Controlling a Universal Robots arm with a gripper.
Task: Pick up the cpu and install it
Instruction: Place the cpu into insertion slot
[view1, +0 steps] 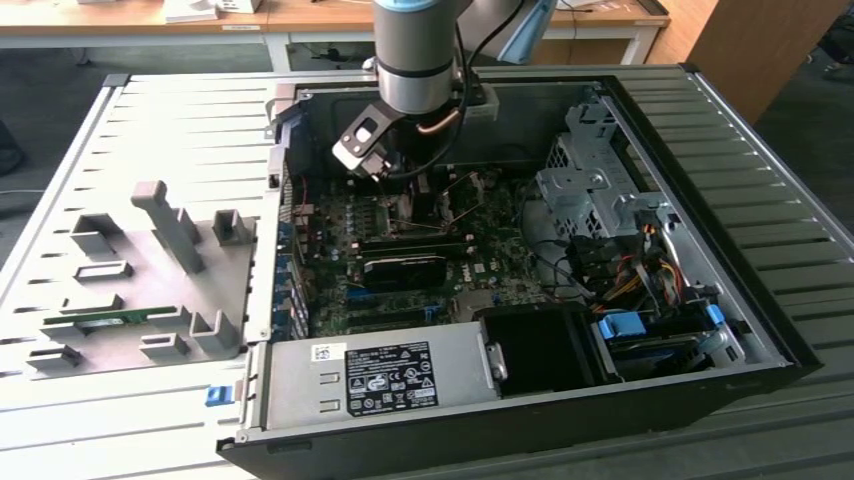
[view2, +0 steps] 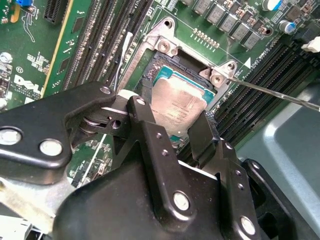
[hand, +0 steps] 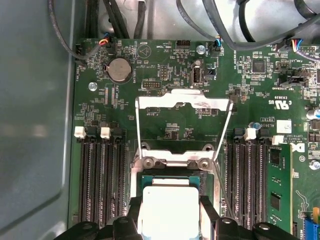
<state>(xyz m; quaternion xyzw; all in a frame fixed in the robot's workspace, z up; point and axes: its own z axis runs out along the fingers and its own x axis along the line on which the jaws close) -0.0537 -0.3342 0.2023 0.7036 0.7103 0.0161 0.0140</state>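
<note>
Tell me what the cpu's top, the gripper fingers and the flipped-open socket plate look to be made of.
The cpu top: silvery-grey metal, pale with soft glare. The gripper fingers at its sides: matte black with screw heads; plastic or coated metal, I cannot tell. The socket plate: thin bare sheet metal, bright and reflective.

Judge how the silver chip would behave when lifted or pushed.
Probably stiff: the chip is a flat metal-topped square. Likely light, being small beside the memory slots. Its smooth top may be slippery, so the pincer grips its edges.
</note>
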